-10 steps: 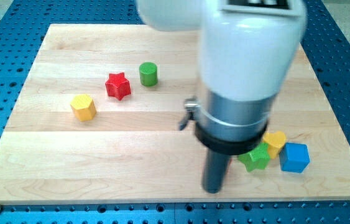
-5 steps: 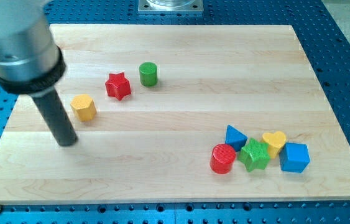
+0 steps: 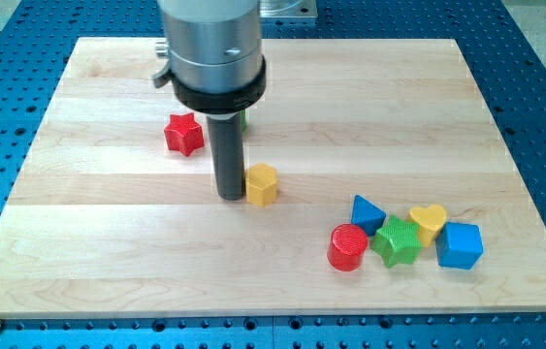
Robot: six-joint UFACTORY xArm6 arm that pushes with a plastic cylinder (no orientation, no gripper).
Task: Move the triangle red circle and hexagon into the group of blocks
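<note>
Two of the three named pieces, the blue triangle (image 3: 367, 211) and red circle (image 3: 347, 246), already sit in the group at the counter's (image 3: 505, 136) near right. My tip (image 3: 231, 196) touches the yellow hexagon's (image 3: 262, 183) left side mid-counter; no pincer exists. Next, I judge, push right and nearer.

A red star (image 3: 184, 133) lies on the wooden board (image 3: 505, 126).
</note>
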